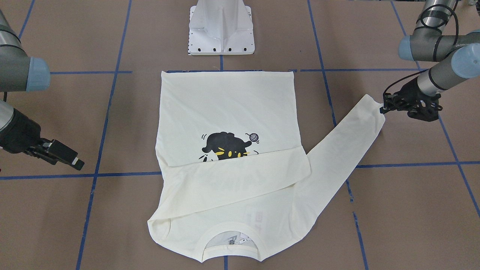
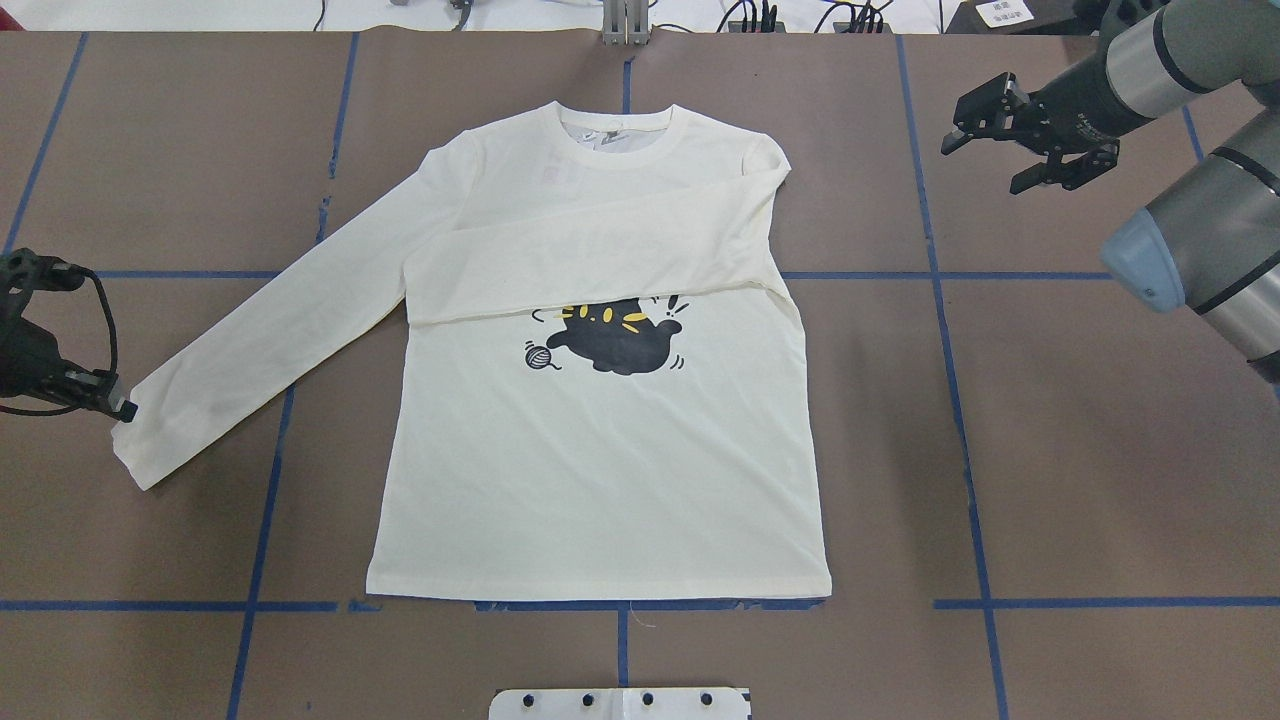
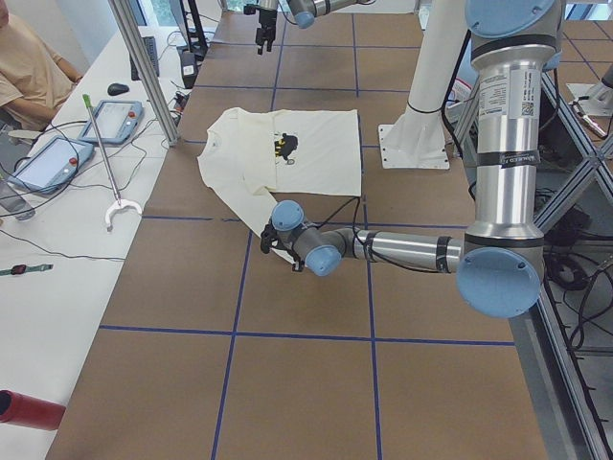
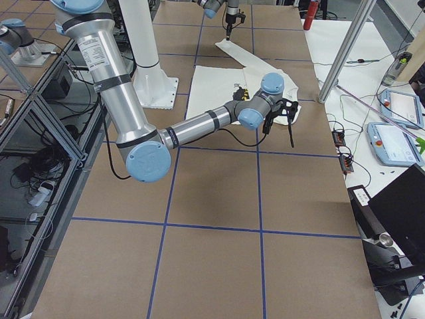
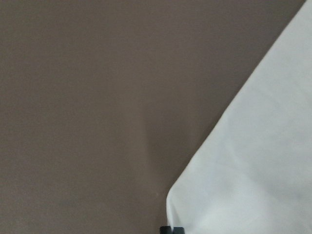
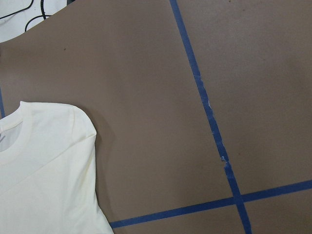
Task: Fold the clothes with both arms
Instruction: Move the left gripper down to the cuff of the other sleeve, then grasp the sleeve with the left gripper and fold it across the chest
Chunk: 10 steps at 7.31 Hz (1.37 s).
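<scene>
shirt point(image 2: 600, 480): cat print point(image 2: 612, 345), neck label point(image 2: 603, 137) unreadable | left claw point(image 2: 118, 404) gripping cuff point(image 2: 140, 450) | right claw point(image 2: 980, 165) spread, upper right, apart

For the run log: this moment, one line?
shirt: one sleeve folded across chest | left gripper: at outstretched cuff | right gripper: open, off cloth

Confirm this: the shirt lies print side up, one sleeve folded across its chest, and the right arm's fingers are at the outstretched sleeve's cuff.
Wrong arm: the overhead exterior view shows the left arm's fingers at that cuff. The right arm's fingers hang over bare table. The rest stands.
</scene>
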Each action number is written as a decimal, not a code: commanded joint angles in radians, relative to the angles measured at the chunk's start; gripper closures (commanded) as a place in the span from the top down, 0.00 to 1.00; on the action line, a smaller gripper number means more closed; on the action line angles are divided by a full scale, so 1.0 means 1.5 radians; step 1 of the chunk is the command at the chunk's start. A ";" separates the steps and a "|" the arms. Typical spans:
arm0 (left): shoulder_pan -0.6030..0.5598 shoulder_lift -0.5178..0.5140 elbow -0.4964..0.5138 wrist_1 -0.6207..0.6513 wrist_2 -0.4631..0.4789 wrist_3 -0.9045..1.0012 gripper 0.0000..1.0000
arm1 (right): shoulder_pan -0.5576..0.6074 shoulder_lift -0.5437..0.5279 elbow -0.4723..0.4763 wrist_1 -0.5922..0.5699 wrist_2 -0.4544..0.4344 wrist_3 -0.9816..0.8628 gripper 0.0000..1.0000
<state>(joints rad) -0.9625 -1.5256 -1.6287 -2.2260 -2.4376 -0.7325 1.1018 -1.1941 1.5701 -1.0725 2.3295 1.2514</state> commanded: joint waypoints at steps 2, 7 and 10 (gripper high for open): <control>-0.002 -0.132 -0.075 0.004 -0.071 -0.204 0.00 | 0.009 -0.003 -0.001 -0.001 0.010 -0.010 1.00; 0.089 -0.697 0.269 0.018 0.132 -0.547 0.00 | 0.040 -0.042 0.016 0.000 0.048 -0.014 1.00; 0.198 -0.762 0.437 -0.139 0.330 -0.614 0.00 | 0.042 -0.051 0.034 0.001 0.046 -0.013 1.00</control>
<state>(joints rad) -0.7171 -2.6447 -1.0352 -2.3792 -2.0261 -1.6259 1.1626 -1.2680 1.6141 -1.0716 2.3996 1.2317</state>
